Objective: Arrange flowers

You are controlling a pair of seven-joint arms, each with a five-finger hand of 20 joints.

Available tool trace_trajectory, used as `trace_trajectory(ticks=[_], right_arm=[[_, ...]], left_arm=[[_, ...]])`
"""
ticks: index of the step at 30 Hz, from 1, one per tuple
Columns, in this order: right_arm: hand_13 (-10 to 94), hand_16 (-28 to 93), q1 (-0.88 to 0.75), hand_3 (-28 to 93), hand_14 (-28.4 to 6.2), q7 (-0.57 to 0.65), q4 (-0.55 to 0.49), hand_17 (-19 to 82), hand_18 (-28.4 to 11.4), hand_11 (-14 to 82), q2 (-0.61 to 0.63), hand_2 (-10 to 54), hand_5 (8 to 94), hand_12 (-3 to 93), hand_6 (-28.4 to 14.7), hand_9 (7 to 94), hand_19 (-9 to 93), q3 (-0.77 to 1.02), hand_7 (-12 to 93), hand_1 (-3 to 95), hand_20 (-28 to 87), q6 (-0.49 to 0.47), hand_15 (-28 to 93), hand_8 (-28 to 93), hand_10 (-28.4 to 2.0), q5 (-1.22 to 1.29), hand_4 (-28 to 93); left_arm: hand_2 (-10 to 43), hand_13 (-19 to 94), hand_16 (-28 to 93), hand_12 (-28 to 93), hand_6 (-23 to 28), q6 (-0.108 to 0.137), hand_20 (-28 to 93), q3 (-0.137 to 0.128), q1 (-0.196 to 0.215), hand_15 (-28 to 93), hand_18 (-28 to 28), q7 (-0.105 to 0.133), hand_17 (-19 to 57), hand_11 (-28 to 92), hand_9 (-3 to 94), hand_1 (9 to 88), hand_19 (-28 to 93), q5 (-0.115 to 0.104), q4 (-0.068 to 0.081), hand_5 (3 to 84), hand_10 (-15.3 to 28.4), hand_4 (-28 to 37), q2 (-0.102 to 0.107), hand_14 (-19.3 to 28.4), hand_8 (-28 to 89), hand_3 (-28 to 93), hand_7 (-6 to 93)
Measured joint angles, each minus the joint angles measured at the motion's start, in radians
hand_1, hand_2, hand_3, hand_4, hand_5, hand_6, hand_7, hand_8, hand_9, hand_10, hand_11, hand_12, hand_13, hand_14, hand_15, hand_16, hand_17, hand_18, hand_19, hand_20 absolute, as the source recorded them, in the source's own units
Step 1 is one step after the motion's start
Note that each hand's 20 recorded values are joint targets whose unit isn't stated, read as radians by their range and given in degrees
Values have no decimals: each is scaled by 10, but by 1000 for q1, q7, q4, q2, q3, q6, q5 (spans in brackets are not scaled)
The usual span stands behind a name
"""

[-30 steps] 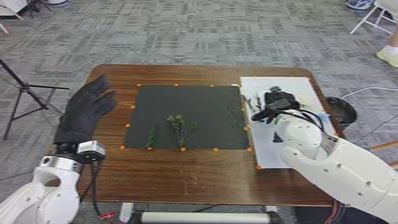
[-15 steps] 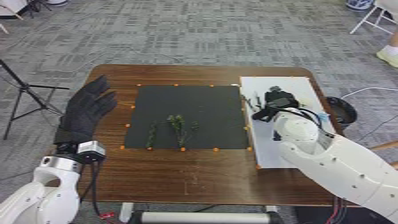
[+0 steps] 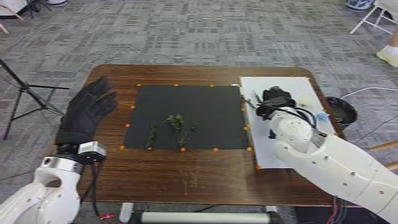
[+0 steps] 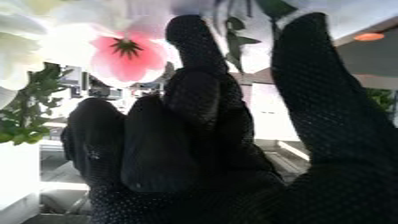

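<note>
R hand [image 4: 200,192]: thumb spread from fingers, nothing visibly pinched. Pink flower [image 4: 127,47] beside fingers; petals [image 4: 142,62] prob. delicate, we'd grip stem.

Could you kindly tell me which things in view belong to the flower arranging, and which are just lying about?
For the job: pink flower; white flowers; thin green leafy sprigs; flat black mat; flat white sheet.

Just about: spindly black tripod; round black container; round blue-and-white vessel.
</note>
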Motion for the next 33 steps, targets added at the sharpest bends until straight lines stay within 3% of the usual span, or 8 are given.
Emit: trace_trajectory(ticks=[7,10,19,33], right_arm=[[826,447,-16,709,-52,-22,-10,550,-196,603,-17,-95,792,490,21,839,932,6,381,526,721,31,843,184,-72,15,-282],[830,454,-30,766,-52,-31,-24,557,-196,603,-21,-95,790,497,20,841,932,19,389,509,727,32,843,210,-69,23,-278],[838,440,-98,832,-46,-100,-84,571,-192,632,-21,-95,706,499,15,836,932,83,525,405,731,17,846,314,-74,104,-101],[847,435,-166,840,-44,-133,-175,586,-189,640,-44,-95,710,499,5,841,932,125,538,393,740,51,847,318,-75,328,-74]], left_arm=[[-75,157,31,189,29,0,98,0,-1,244,175,-1,-77,215,177,292,380,0,0,264,109,-229,-1,144,-95,666,198],[-74,156,31,189,29,0,98,0,-1,243,175,-1,-77,215,177,292,379,0,0,265,109,-228,-1,144,-95,667,198],[-73,156,32,189,29,1,99,-3,3,242,174,-1,-77,215,178,292,376,-2,0,265,110,-229,-4,145,-96,666,198],[-72,156,32,188,29,1,100,-8,12,245,175,0,-77,215,178,292,375,-3,-2,265,110,-230,-6,146,-96,667,198]])
